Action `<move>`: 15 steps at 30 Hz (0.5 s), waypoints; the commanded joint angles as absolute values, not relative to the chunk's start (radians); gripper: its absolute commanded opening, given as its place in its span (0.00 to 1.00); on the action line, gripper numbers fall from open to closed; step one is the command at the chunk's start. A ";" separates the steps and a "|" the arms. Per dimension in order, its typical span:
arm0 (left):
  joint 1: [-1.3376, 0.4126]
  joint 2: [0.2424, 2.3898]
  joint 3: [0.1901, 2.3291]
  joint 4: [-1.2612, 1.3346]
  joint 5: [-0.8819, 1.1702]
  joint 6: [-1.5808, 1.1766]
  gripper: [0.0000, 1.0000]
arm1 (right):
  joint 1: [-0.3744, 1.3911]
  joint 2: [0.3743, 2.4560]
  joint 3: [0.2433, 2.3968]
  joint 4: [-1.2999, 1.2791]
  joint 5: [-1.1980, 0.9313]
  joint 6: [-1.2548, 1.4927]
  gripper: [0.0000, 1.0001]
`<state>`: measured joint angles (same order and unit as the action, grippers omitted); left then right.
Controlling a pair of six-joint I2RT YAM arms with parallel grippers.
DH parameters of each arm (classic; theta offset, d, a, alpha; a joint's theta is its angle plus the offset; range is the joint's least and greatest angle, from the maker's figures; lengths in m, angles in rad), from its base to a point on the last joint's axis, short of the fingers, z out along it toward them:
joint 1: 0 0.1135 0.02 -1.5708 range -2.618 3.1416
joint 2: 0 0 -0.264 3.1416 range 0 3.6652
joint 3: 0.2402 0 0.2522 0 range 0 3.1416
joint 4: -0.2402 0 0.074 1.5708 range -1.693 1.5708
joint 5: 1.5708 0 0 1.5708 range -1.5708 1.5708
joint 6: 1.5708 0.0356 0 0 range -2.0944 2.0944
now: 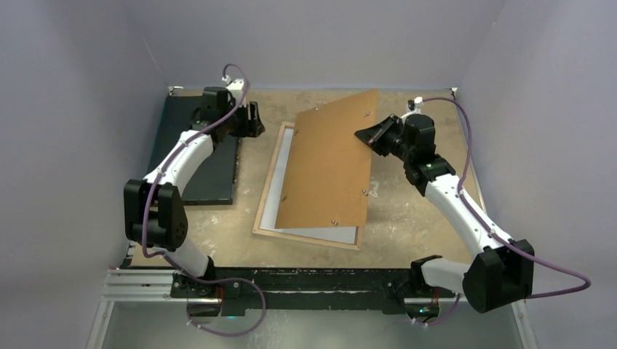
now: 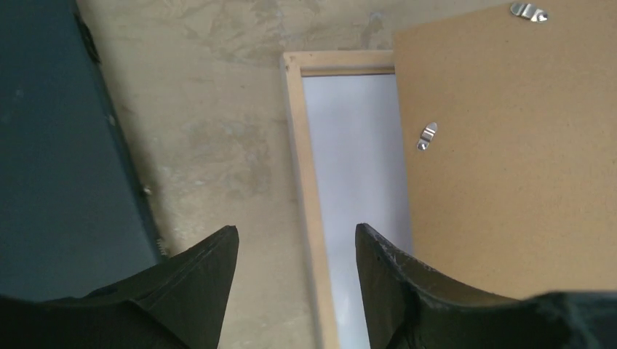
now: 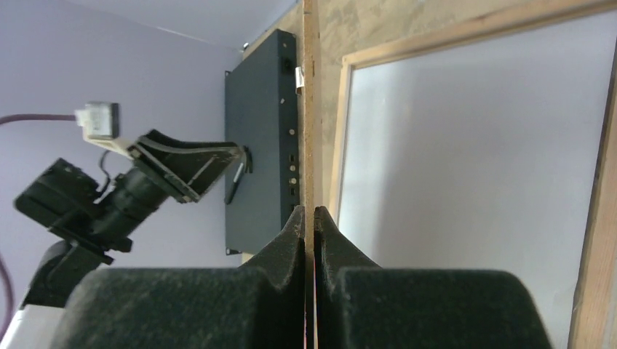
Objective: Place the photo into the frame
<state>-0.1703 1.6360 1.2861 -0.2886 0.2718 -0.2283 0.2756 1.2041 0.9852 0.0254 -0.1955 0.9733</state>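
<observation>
Photo (image 1: pixel 320 234), white-backed, is laid in the thin wooden frame (image 1: pixel 265 190); a brown fibreboard panel (image 1: pixel 327 167) is clamped by the right gripper (image 3: pixel 309 211); the left gripper (image 2: pixel 297 236) is parted, empty.

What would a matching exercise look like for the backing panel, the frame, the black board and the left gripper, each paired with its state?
Things:
1 backing panel
2 frame
3 black board
4 left gripper

States:
A open, holding nothing
B pinched at its edge by the right gripper
C lying flat, left of the frame
D lying flat, partly covered by the backing panel

Pairs: 1-B, 2-D, 3-C, 4-A
</observation>
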 commanded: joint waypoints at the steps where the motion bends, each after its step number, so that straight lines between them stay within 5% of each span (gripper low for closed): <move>1: -0.156 1.610 1.326 -0.448 0.350 0.096 0.57 | 0.272 1.171 0.935 0.253 -0.257 1.073 0.00; 15: -0.155 1.565 1.042 -0.373 0.268 0.422 0.33 | 0.272 1.267 0.819 0.411 -0.282 1.143 0.00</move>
<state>-0.1547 1.6077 1.0901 -0.4171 0.2531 0.3099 0.2745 1.2579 0.8295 0.2661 -0.2325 1.0721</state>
